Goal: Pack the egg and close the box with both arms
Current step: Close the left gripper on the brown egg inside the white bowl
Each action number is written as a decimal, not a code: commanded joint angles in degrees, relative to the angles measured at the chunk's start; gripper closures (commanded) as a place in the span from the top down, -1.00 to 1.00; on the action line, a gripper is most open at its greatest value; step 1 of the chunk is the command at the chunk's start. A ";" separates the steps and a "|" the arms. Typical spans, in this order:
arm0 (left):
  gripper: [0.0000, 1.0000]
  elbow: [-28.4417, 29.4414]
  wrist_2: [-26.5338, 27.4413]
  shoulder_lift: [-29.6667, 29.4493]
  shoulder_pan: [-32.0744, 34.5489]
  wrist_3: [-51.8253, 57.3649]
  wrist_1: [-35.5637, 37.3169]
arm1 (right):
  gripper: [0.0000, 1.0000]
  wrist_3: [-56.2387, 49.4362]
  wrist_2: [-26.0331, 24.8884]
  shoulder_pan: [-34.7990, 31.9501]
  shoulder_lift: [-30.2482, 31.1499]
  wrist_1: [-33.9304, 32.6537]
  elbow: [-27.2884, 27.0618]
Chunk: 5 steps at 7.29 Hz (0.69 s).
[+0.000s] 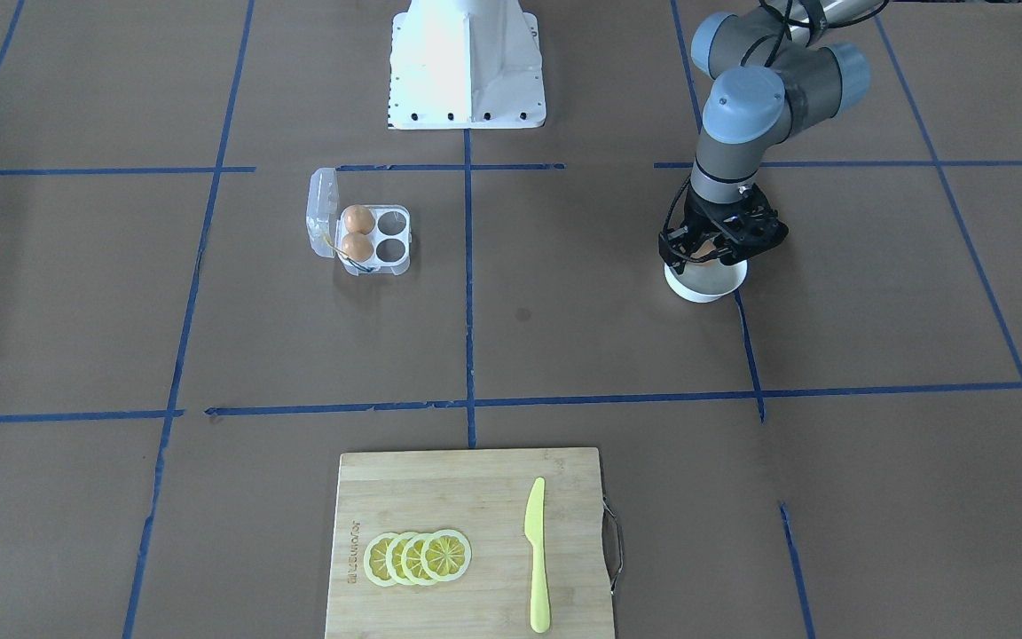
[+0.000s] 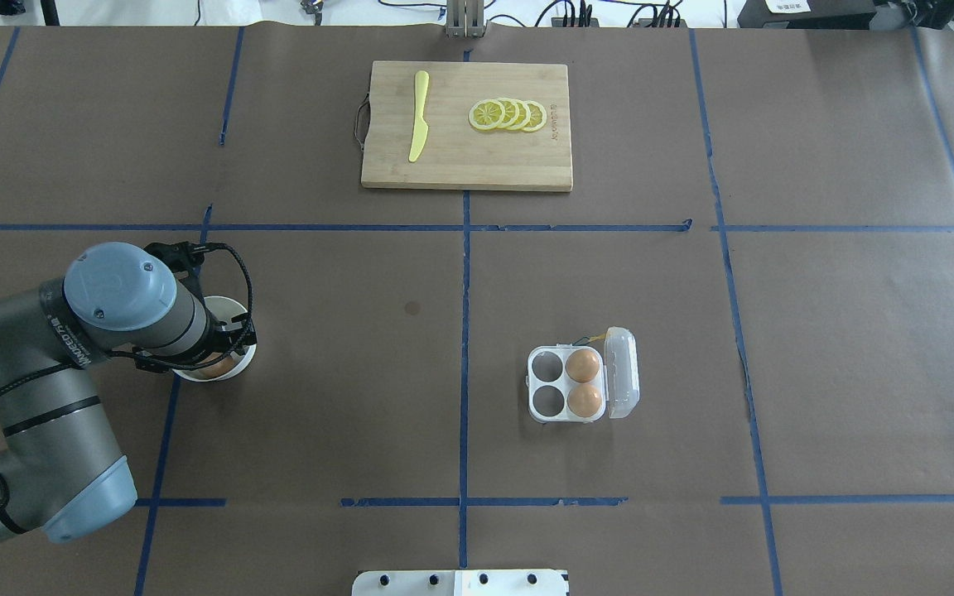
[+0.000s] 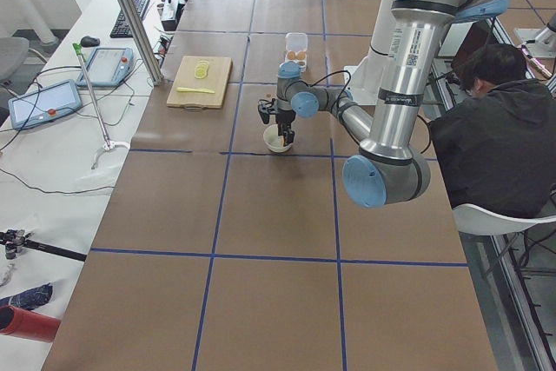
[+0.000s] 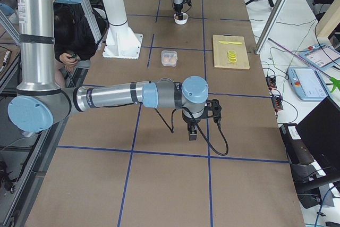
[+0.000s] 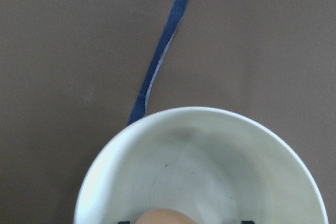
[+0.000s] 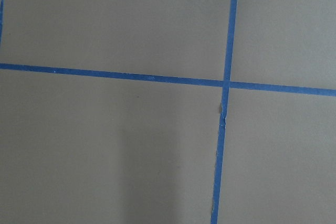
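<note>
The clear box (image 1: 391,238) (image 2: 546,382) lies with its lid (image 1: 323,213) (image 2: 622,382) swung open. Two orange-brown eggs (image 1: 357,218) (image 2: 583,365) fill the cups beside the lid; the other two cups are empty. A third egg (image 5: 163,216) (image 2: 216,367) lies in the white bowl (image 1: 704,286) (image 5: 199,150). My left gripper (image 1: 713,256) (image 2: 220,352) reaches down into the bowl, open, a fingertip on each side of that egg. My right gripper (image 4: 192,135) hangs over bare table far from the box; I cannot tell if it is open or shut.
A wooden cutting board (image 1: 467,497) (image 2: 460,161) with lemon slices (image 1: 418,557) and a yellow knife (image 1: 536,555) lies at the side away from the robot. The white base block (image 1: 467,62) stands behind the box. A seated person (image 3: 491,128) is beside the table.
</note>
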State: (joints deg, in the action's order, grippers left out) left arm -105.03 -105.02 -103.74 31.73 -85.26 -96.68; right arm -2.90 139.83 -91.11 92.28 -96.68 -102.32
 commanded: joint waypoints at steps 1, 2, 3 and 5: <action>-0.09 0.35 0.17 -0.06 -0.01 0.09 0.00 | 1.00 0.00 0.00 0.05 0.00 0.00 -0.08; -0.28 0.26 0.25 -0.06 -0.01 0.01 0.09 | 1.00 0.00 0.00 0.05 0.00 0.00 -0.08; -0.44 0.00 0.26 -0.06 -0.01 0.01 0.09 | 1.00 0.00 0.00 0.05 0.00 0.00 -0.08; -0.77 -0.88 0.17 -0.06 0.17 0.01 0.44 | 1.00 0.00 0.00 0.05 0.00 0.00 -0.08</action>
State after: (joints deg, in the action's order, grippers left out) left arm -105.46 -104.83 -103.80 31.81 -85.25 -96.44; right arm -2.90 139.83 -91.09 92.28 -96.68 -102.39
